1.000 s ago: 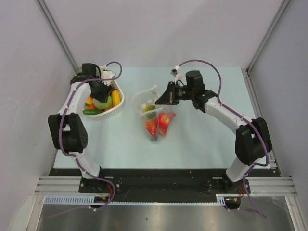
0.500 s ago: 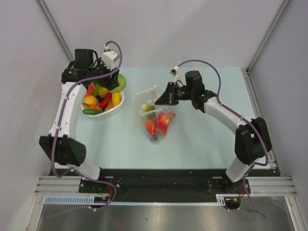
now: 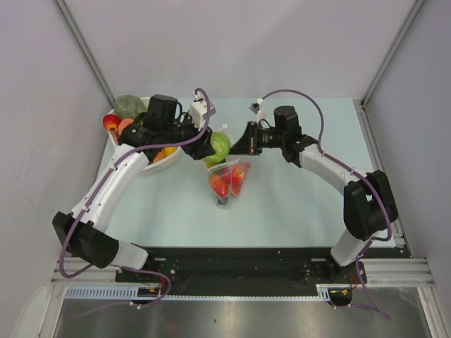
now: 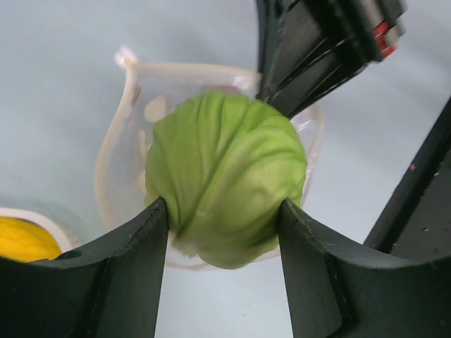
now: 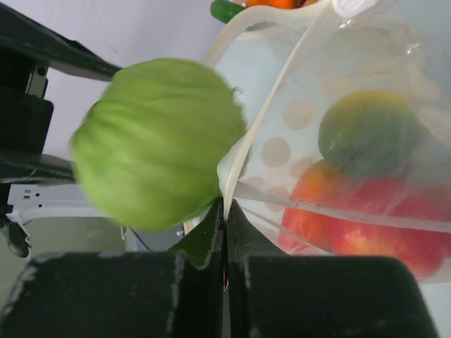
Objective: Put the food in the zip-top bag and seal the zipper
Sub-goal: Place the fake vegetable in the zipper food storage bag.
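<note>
Since a second ago your left arm has swung from the white basket (image 3: 159,166) across to the zip-top bag (image 3: 227,176), carrying one piece with it. Your left gripper (image 4: 222,215) stands partly open, its two dark fingers (image 4: 134,267) pressed on either side of the green round cabbage (image 4: 225,176), a pale, glossy ball with leaf-like ribs. You hold it just over the bag's mouth; whether it touches the rim cannot be told. Your right gripper (image 5: 225,215) is fully closed, pinching the bag's rim on the side nearer the right arm, so that the mouth stands raised and open. The zipper (image 5: 271,91) shows as a cream band curving round that mouth. The bag is clear, with faint pale dots, and lies near the middle of the light blue table (image 3: 303,204). Through its wall you see a red apple (image 5: 380,236), an orange piece (image 5: 303,211) and a green-yellow fruit (image 5: 366,130). A yellow piece (image 4: 21,239) lies in the basket.
</note>
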You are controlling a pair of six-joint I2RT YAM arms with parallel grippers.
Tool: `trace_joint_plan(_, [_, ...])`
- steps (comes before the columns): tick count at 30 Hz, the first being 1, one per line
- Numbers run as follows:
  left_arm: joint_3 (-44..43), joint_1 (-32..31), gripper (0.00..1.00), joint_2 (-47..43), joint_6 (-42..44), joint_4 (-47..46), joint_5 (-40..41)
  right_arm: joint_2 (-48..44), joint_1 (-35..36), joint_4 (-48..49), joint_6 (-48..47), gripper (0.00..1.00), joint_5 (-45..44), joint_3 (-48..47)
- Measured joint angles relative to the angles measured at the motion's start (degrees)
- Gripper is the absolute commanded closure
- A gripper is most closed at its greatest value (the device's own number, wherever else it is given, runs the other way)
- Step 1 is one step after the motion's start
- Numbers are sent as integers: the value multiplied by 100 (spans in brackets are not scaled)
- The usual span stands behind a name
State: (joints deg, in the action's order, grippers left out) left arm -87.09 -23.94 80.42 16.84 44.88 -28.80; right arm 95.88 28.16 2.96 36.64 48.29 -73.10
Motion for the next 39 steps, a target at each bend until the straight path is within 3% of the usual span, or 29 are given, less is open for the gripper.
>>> trace_joint_plan(7, [291, 20, 51, 74, -138, 50, 133, -20, -66, 866, 304, 100, 422, 457])
trace_joint_plan(10, [334, 22, 37, 74, -166, 76, 83, -20, -70, 1108, 396, 100, 542, 525])
trace_joint_plan(17, [378, -63, 27, 105, 57, 496, 282, -37, -103, 1534, 535, 100, 896, 551])
trace_joint_plan(20, [378, -116, 12, 175, 162, 586, 365, -114, -66, 1703, 584, 100, 1104, 551])
trace_joint_plan(21, [378, -138, 2, 203, 208, 584, 372, -153, -33, 1755, 601, 100, 1174, 551])
trace_joint_plan(22, [378, -153, 0, 212, 249, 592, 376, -184, -7, 1801, 608, 100, 1235, 551])
trace_joint_plan(31, [378, 240, 0, -186, 1049, 654, 125, -267, 81, 1893, 597, 100, 1609, 551])
trace_joint_plan(36, [555, 332, 1, -916, 2496, 1014, -385, -267, 81, 1939, 601, 100, 1751, 551])
trace_joint_plan(39, [1325, 168, 3, -1598, 3530, 1143, -522, -267, 81, 2061, 638, 100, 1849, 551])
